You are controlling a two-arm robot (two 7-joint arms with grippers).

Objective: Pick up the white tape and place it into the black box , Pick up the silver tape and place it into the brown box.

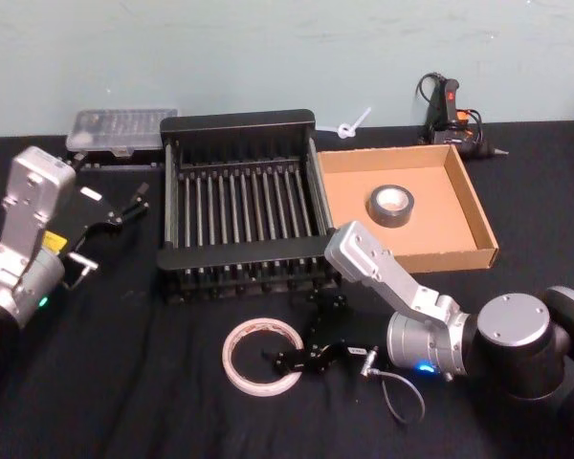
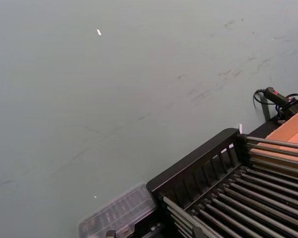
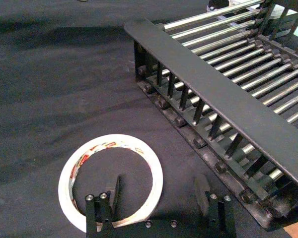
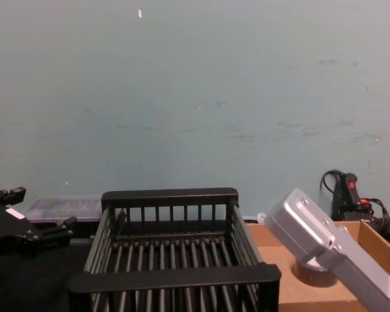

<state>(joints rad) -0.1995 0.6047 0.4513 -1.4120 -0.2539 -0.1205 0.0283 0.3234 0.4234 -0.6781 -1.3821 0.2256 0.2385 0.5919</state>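
Open bench (image 1: 124, 382) cloth along the front edge around the white tape (image 1: 261, 356), free to approach from above. Just behind, blocked by the thick near rim of the black box (image 1: 239, 206). Open-topped brown box (image 1: 411, 206) toward the right edge, floor partly taken by the silver tape (image 1: 390, 205).

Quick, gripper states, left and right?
Left gripper: open, empty, raised left of the black box.
Right gripper: open, one finger inside the white tape, not gripping.
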